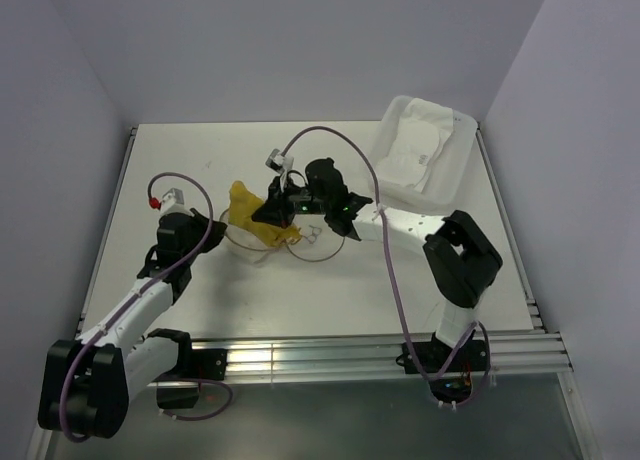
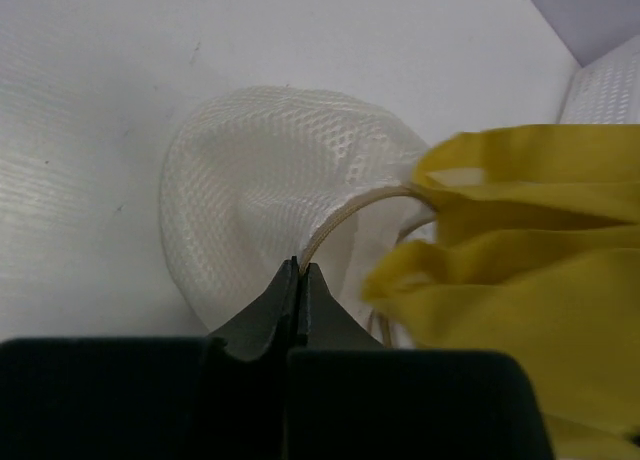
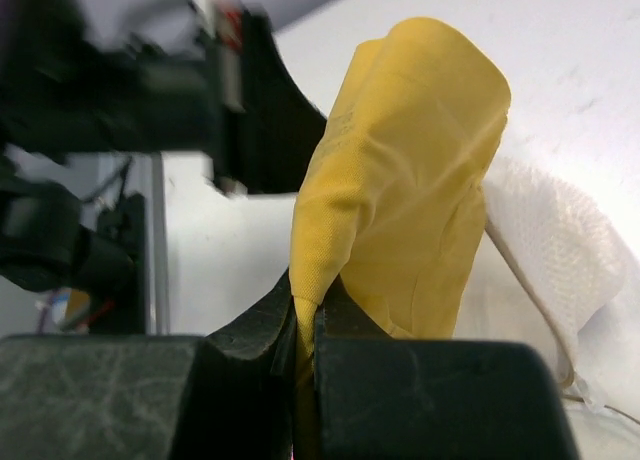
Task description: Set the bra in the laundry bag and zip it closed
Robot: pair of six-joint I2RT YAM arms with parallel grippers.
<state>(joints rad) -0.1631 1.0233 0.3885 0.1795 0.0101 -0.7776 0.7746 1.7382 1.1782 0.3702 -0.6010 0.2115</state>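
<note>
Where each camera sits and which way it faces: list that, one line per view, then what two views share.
Top external: above and behind, looking down on the table; left arm and right arm show.
Left wrist: looks along the left fingers, shut on the laundry bag rim.
Right wrist: looks along the right fingers, shut on the yellow bra.
Both wrist views share bag and bra.

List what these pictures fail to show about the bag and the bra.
Zipper of the laundry bag: top view, under the right gripper and bra; left wrist shows only mesh and hoop.
How far the bra is inside: left wrist view, cut by the right edge.
Contents of the white tray: top view, too small.
</note>
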